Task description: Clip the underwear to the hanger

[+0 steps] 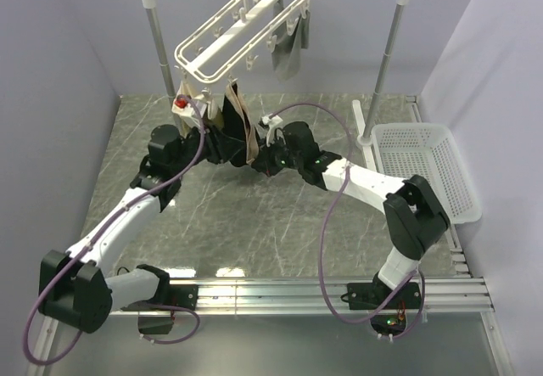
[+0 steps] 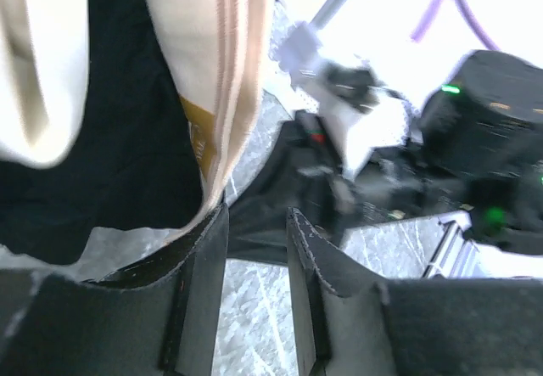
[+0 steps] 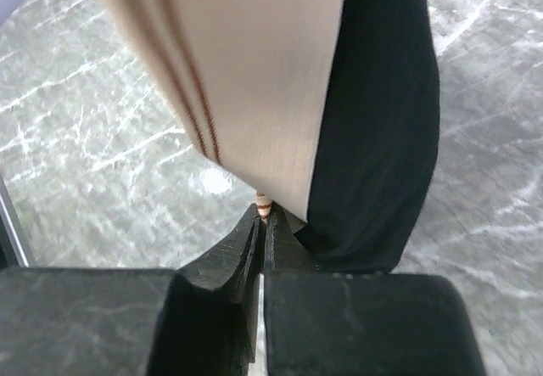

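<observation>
The underwear (image 1: 242,126) seems already clipped to the hanger (image 1: 229,38), the left gripper (image 2: 256,223) half open and empty, the right gripper (image 3: 261,219) pinched shut on its waistband, not yet released.

underwear (image 1: 242,130) hangs mid-table, hanger (image 1: 222,41) just above, basket (image 1: 422,127) at rt, tabletop (image 1: 246,223) bare nearside

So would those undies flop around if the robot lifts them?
Probably floppy: the underwear hangs in soft folds. Probably light too, since the right end effector holds it by a tiny pinch of edge.
</observation>
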You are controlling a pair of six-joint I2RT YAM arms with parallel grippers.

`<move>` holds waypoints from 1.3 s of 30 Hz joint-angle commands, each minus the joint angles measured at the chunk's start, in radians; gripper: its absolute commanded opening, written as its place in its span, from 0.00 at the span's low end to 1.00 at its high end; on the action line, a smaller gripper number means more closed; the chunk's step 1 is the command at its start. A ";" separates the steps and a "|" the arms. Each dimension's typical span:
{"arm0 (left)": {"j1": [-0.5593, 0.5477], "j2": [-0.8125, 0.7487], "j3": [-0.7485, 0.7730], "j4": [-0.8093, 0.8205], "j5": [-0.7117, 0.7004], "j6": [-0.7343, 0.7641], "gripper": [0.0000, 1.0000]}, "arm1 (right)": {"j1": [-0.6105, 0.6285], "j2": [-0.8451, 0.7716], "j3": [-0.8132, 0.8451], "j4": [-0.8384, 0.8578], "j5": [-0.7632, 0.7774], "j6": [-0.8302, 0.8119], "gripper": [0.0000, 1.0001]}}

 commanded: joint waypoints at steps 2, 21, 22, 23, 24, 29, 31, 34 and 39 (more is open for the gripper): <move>0.021 -0.109 -0.006 -0.069 0.043 0.102 0.40 | -0.005 0.046 0.081 0.071 -0.007 0.049 0.00; 0.077 -0.134 0.010 -0.090 0.026 0.149 0.47 | 0.006 0.007 0.079 0.062 -0.141 0.006 0.36; 0.077 -0.129 0.013 -0.085 0.034 0.154 0.47 | 0.007 -0.007 0.071 0.060 -0.144 -0.006 0.37; 0.077 -0.128 0.013 -0.082 0.038 0.162 0.47 | 0.007 -0.013 0.065 0.060 -0.158 -0.017 0.37; 0.077 -0.126 0.016 -0.079 0.040 0.163 0.48 | 0.007 -0.018 0.052 0.057 -0.164 -0.040 0.38; 0.077 -0.117 0.031 -0.089 0.037 0.183 0.49 | 0.007 -0.036 0.038 0.048 -0.208 -0.080 0.39; 0.079 -0.116 0.033 -0.088 0.038 0.194 0.50 | 0.007 -0.047 0.032 0.045 -0.218 -0.088 0.39; 0.079 -0.114 0.036 -0.093 0.038 0.202 0.50 | 0.004 -0.058 0.018 0.056 -0.218 -0.082 0.39; 0.079 -0.111 0.045 -0.090 0.057 0.232 0.51 | -0.017 -0.085 0.013 0.065 -0.227 -0.051 0.40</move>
